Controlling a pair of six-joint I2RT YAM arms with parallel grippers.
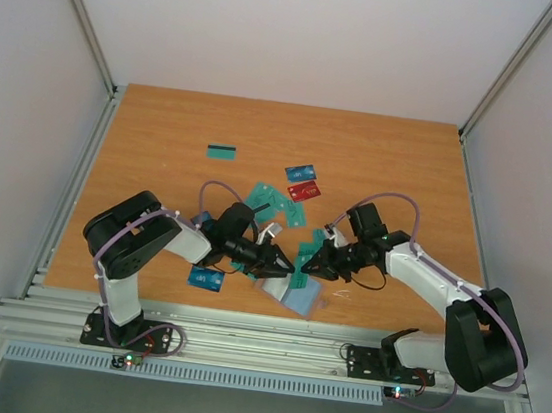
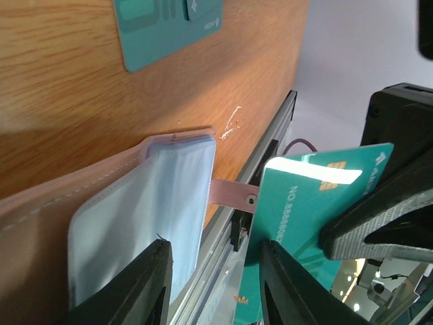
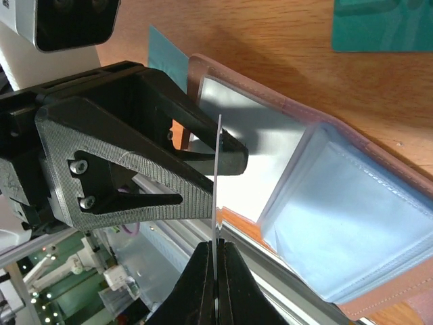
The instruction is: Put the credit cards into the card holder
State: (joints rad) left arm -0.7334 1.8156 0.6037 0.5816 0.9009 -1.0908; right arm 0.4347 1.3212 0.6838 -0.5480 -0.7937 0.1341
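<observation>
Pinching one teal card (image 3: 218,169) edge-on in clenched right gripper (image 3: 216,249), just above open card holder (image 3: 352,223) lying at near edge of bench (image 1: 162,152). Resting left gripper (image 2: 215,257), fingers spread, at its clear sleeves (image 2: 142,217). Judging card stiff, light, slick: gripping long edge, sliding in flat.

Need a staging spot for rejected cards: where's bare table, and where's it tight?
Bare: far strip of table behind the striped card; left flank from that card to the table edge; right flank past the red card. Crowded: scattered cards mid-table, and the near edge, where left gripper and right gripper meet over the card holder.
</observation>
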